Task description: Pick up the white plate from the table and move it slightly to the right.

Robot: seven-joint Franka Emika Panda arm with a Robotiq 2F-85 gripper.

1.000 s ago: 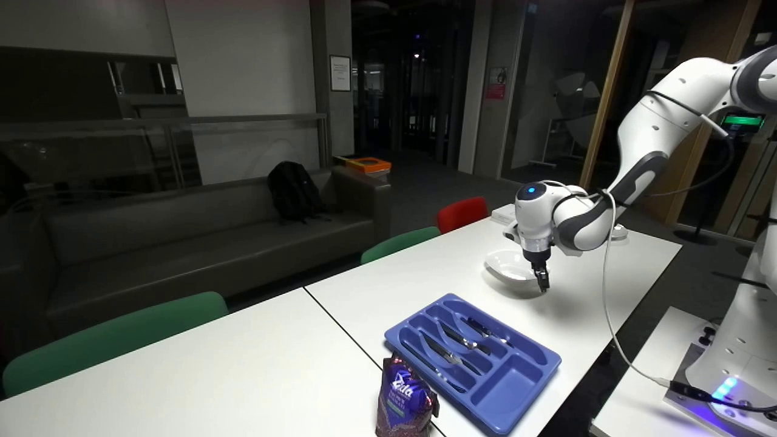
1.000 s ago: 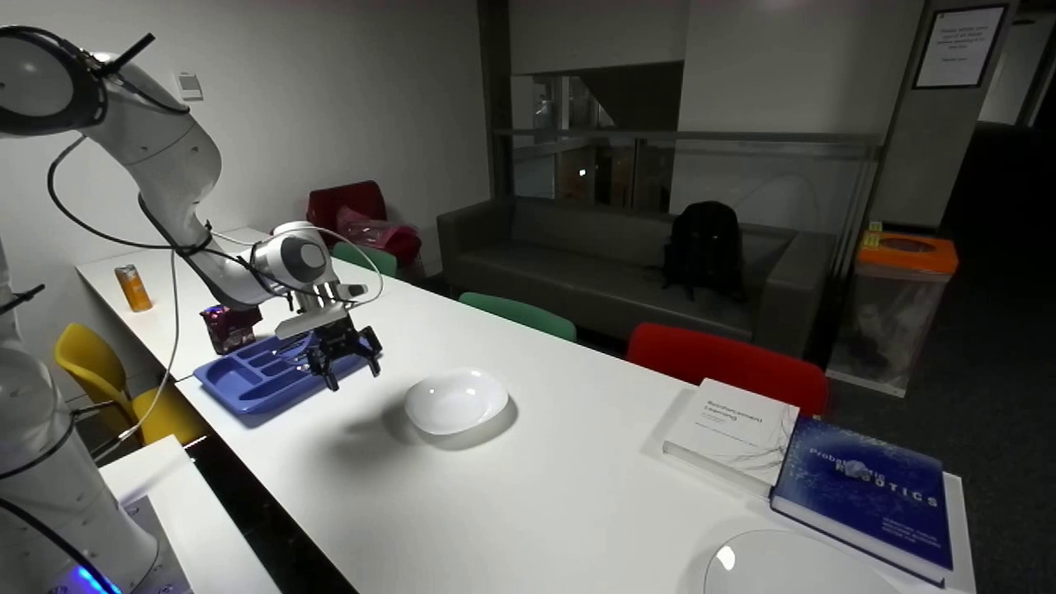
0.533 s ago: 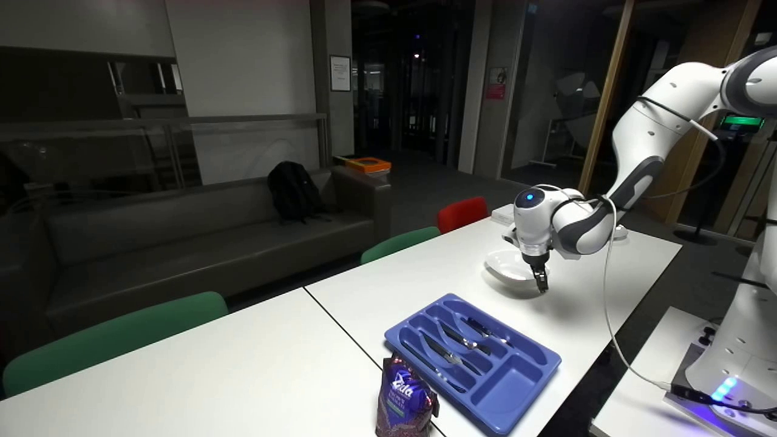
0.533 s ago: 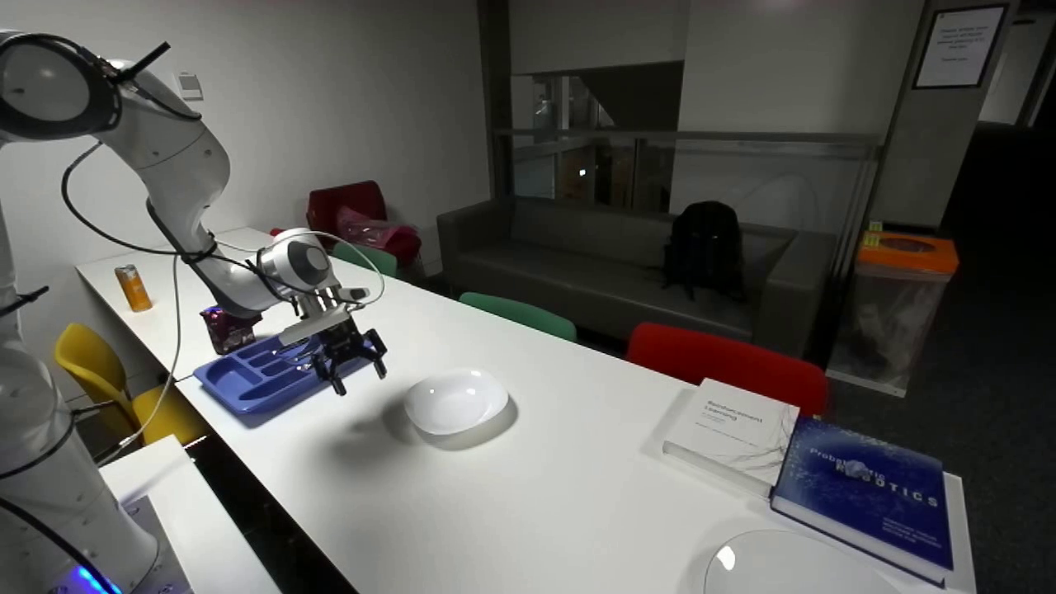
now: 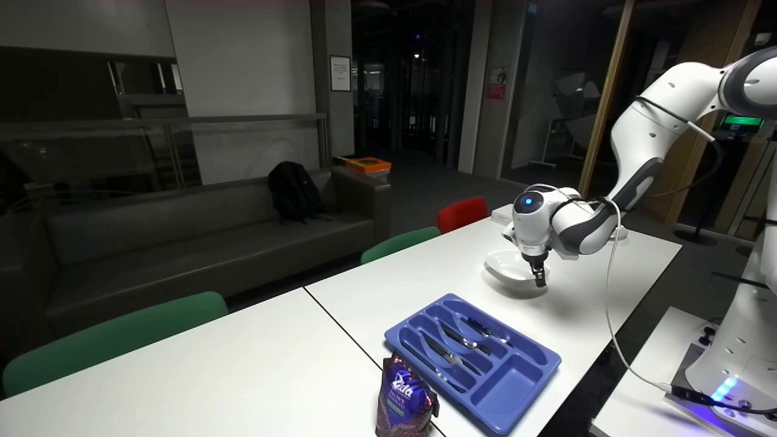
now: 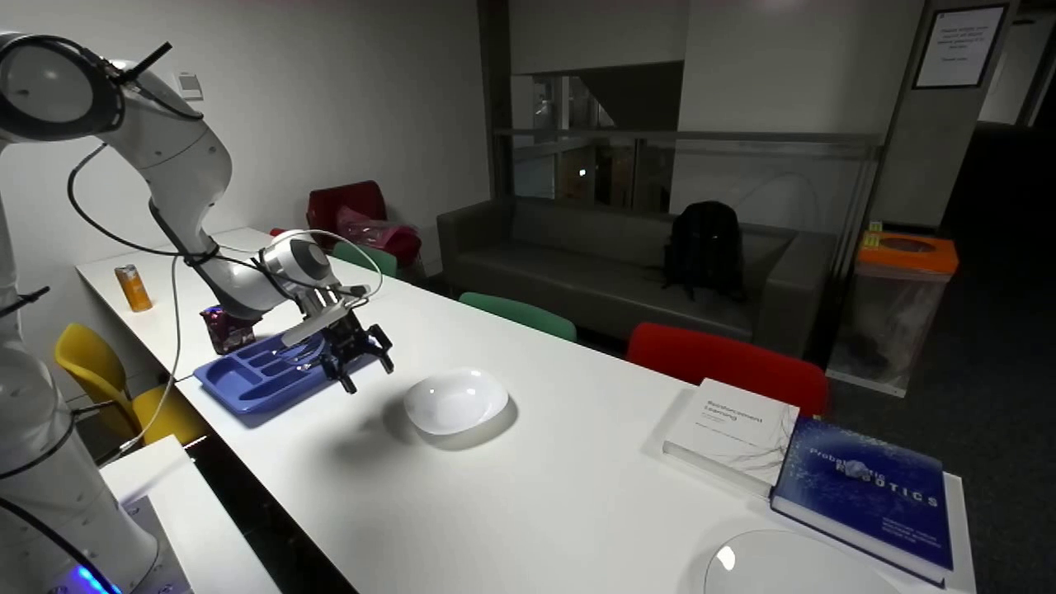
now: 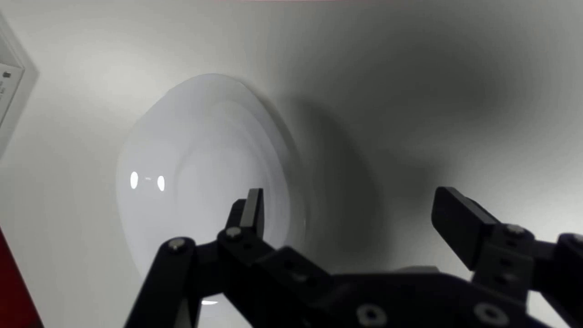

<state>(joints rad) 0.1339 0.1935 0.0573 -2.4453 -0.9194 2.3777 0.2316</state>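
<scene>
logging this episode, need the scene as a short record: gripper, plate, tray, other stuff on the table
gripper: open, holding nothing
white plate: on the table, not yet lifted, partly hidden by the gripper in the wrist view
blue tray: cutlery in its slots
beside tray: printed bag, contact unclear
books: white book, blue book
near books: flat plate, cut off by picture edge
beyond tray: orange can

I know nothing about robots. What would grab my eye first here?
Probably the large white robot arm, stretched out over the white table, with its black gripper open near the deep white plate. Next, the bright blue cutlery tray on that table, with a shiny purple packet beside it.
</scene>
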